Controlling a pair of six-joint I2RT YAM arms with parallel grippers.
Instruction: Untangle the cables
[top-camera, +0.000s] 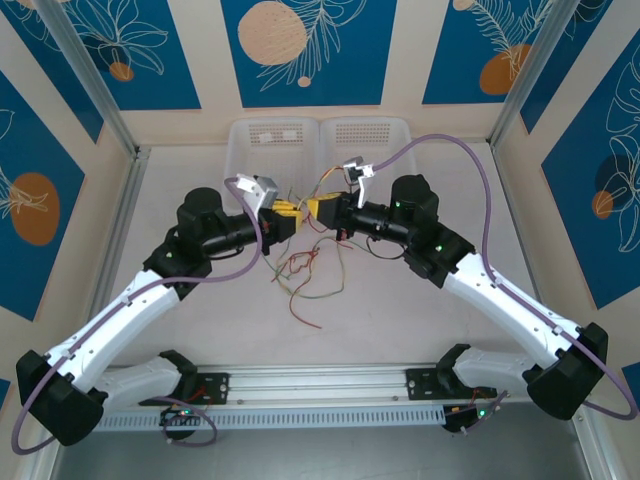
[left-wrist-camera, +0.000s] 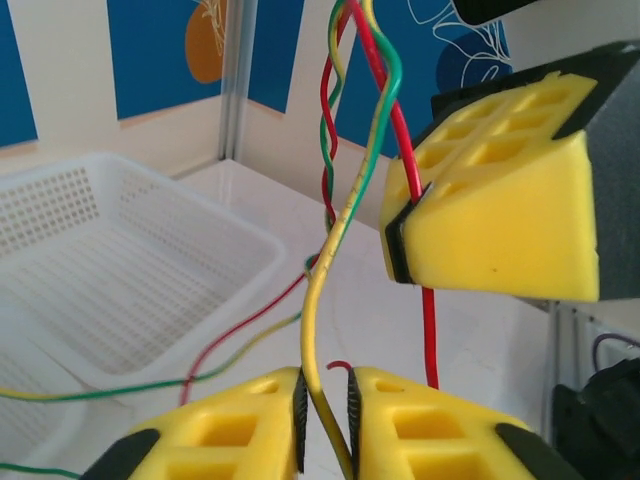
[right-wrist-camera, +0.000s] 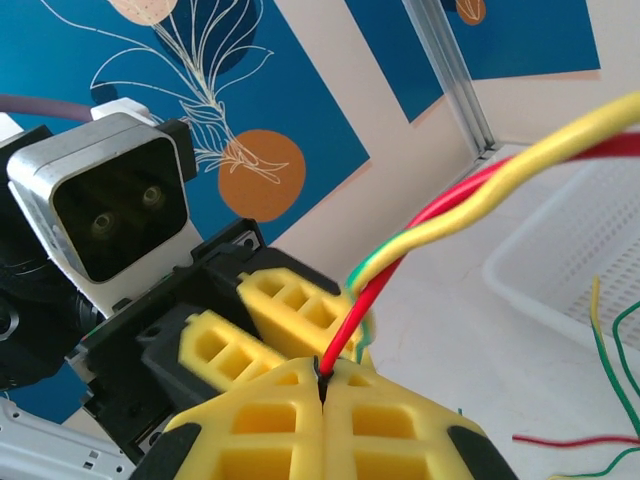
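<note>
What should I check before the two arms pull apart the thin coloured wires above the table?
1. Right gripper shut on thin red wire: ok.
2. Left gripper shut on thin yellow wire: not yet, it is part open.
3. Each gripper holds a different wire: not yet, only the right one holds a wire.
4. Red, yellow and thin green wire untwisted between the grippers: not ok, they are twisted together.
5. Loose ends free of the white perforated plastic basket: cannot tell.
</note>
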